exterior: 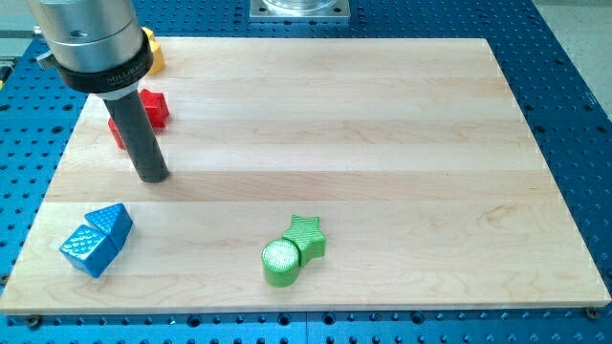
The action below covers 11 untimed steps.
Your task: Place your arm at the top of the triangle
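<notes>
Pincer there is none: the arm ends in a straight dark rod with nothing to open or close, and it has hold of nothing. In the camera view, the only one, my tip [153,178] rests on the pale wooden surface [382,143], touching no block.

The task's thing, the blue triangular block [114,221], lies near my tip, toward the view's bottom and a little to the view's left. Its upper edge faces my tip with bare wood between them, so I judge that a short slide down and left would bring me to its top. Touching the triangle on its far, lower-left side sits a blue cube-like block [86,251].

Just above my tip, partly hidden behind the rod, are apparently two red blocks [155,107] whose shapes I cannot make out. Further up, behind the arm's housing, is a yellow block [154,53], mostly hidden. Well off toward the view's right and bottom, a green star block [307,236] touches a green cylinder block [280,264].

Counted: two blue, two green, apparently two red, and one yellow, so at least seven blocks and only one triangle.
</notes>
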Each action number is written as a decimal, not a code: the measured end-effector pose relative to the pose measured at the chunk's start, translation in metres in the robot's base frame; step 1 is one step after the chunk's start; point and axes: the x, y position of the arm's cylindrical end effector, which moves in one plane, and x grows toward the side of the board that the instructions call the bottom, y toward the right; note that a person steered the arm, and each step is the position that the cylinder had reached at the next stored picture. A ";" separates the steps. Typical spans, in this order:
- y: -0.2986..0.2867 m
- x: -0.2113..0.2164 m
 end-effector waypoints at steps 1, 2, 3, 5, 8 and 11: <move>0.001 0.000; 0.010 0.000; 0.019 0.000; 0.033 -0.011; -0.016 0.013; -0.034 0.018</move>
